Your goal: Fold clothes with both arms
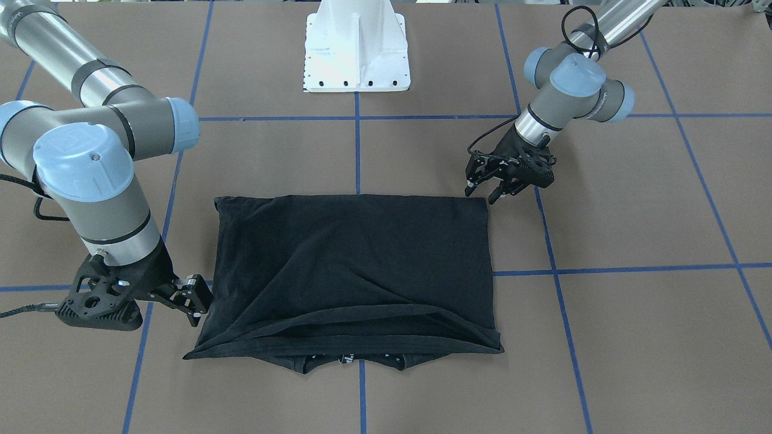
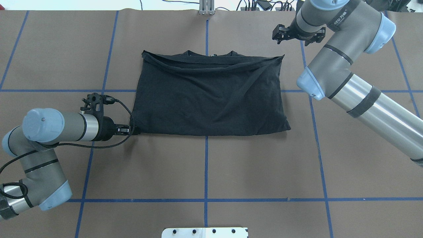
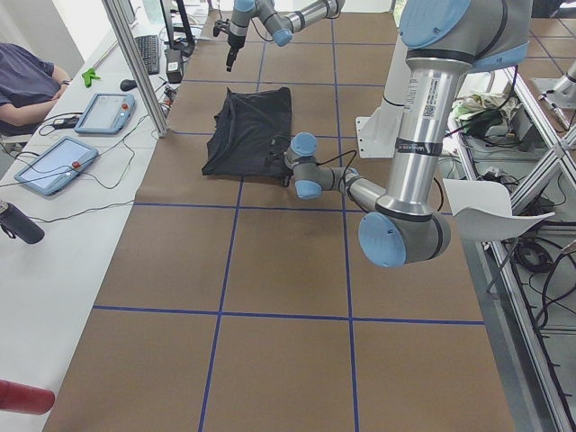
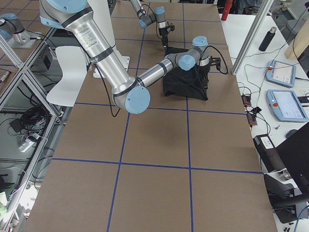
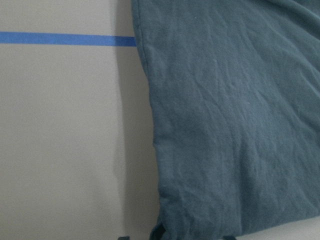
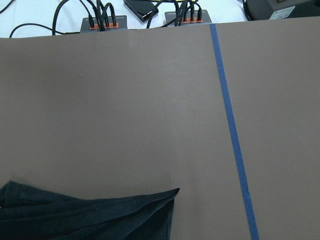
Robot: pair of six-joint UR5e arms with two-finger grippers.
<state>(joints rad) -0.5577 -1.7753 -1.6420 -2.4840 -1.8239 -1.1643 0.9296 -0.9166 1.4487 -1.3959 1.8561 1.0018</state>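
The black T-shirt (image 1: 356,259) (image 2: 211,96) lies folded into a wide rectangle on the brown table. Its collar edge is on the side away from the robot. My left gripper (image 1: 482,194) (image 2: 131,130) is low at the shirt's corner near the robot. Its fingers look open beside that corner, and the left wrist view shows the shirt's corner (image 5: 230,125) at its bottom edge. My right gripper (image 1: 196,299) (image 2: 279,33) is open beside the far corner on the other side, holding nothing. The right wrist view looks down on that corner of the shirt (image 6: 90,217).
The white pedestal base (image 1: 356,54) stands behind the shirt at the robot's side. Blue tape lines (image 2: 206,165) grid the table. A person (image 3: 22,81) sits at a side desk with tablets (image 3: 54,162). Cables and boxes (image 6: 102,20) line the far edge.
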